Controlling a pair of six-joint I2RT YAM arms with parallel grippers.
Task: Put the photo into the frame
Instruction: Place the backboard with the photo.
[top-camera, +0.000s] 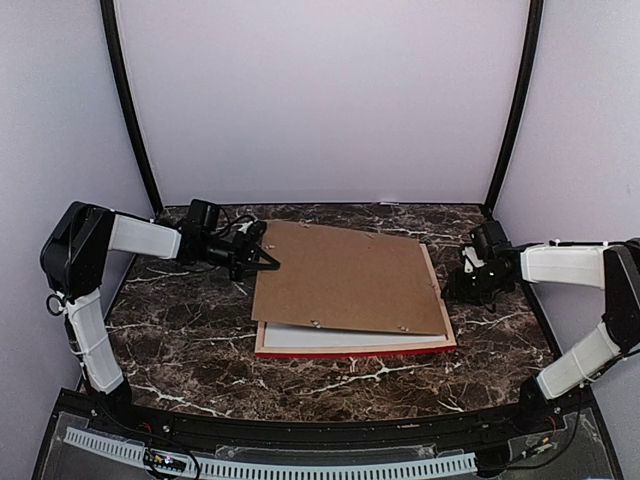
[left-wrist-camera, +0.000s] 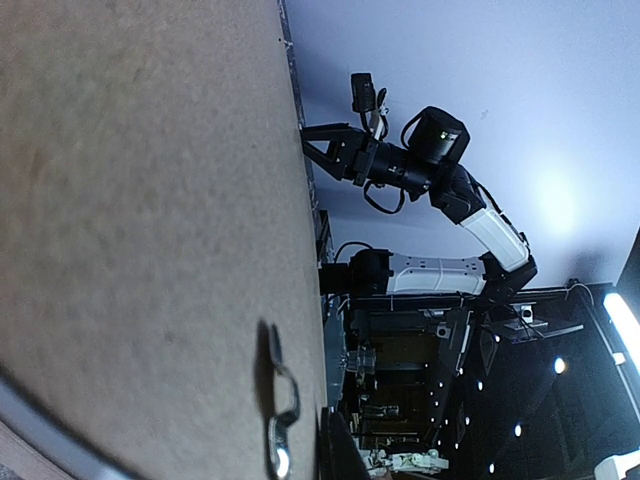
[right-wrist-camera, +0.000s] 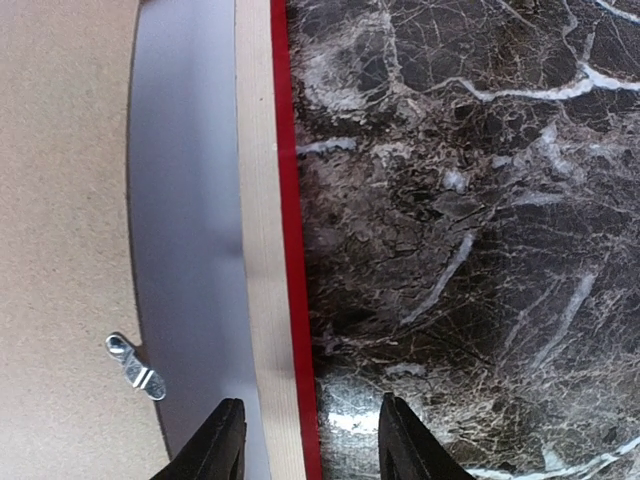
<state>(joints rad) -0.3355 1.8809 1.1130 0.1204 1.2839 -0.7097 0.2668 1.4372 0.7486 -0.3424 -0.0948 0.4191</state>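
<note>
frame (right-wrist-camera: 268, 250) edge lies between parted fingers of the right tool (right-wrist-camera: 308, 408).

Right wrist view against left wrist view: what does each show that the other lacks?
Right wrist only: the red right edge of the thin pale wood frame, the dark marble tabletop, and the open right gripper over that edge. Left wrist only: the black-and-white right arm seen from across. Both: the plain brown backing board and a small metal clip on it.
</note>
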